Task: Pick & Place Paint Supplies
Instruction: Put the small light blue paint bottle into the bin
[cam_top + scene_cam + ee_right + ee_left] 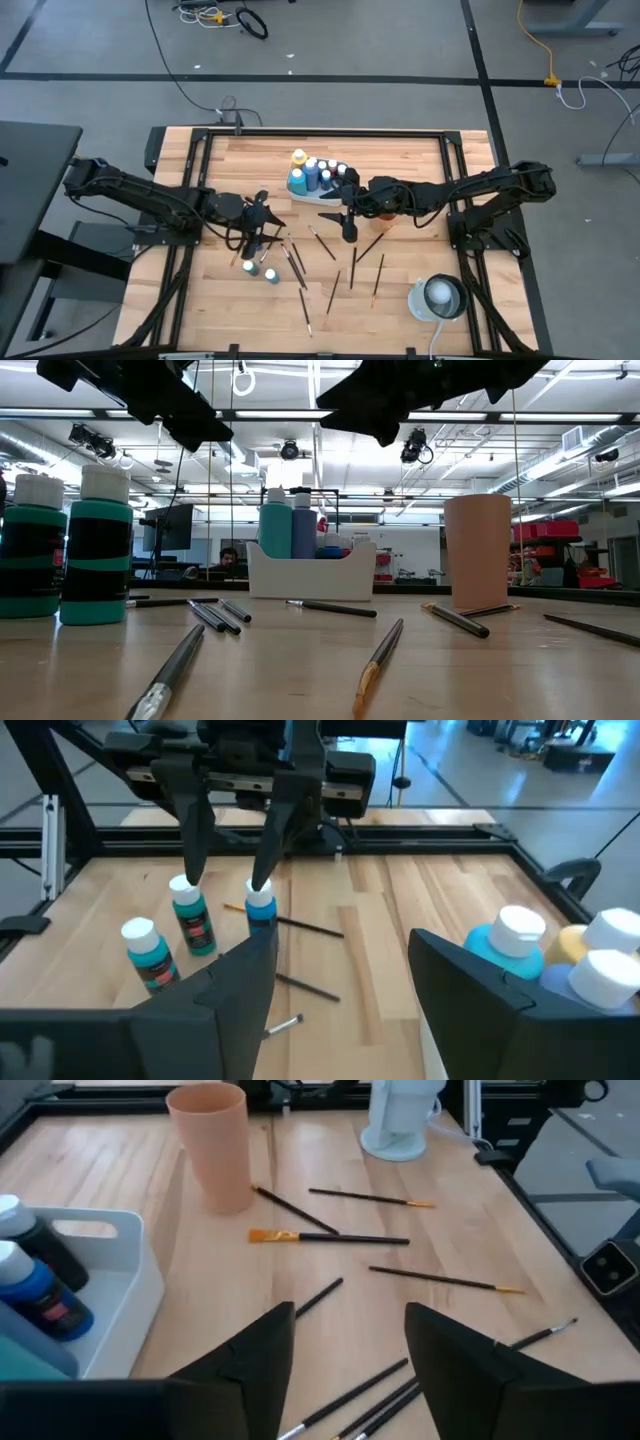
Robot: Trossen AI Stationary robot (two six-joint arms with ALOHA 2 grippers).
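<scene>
Right now my left gripper [232, 845] hangs with its fingers spread apart, tips pointing mostly forward past three small paint bottles [193, 927] standing on the wooden table [400, 300]. Both fingertips are well above and away from the white caps of a blue bottle [260, 907] and a teal bottle; I grasp nothing. A third teal bottle [147, 953] stands near them. Thin paintbrushes [330, 1237] lie scattered flat on the boards around and beyond these bottles, several under my left fingers, others spread toward the table's middle, one with orange bristles.

Farther on, my right gripper [349, 222] hovers over the middle of the table, fingers wide apart and empty. Just beside it stands the orange-brown cup [212, 1145], upright, with a brush end touching its base. Beyond that sits the white tray [308, 195], holding more bottles upright: blue, teal, yellow and white-capped ones.
</scene>
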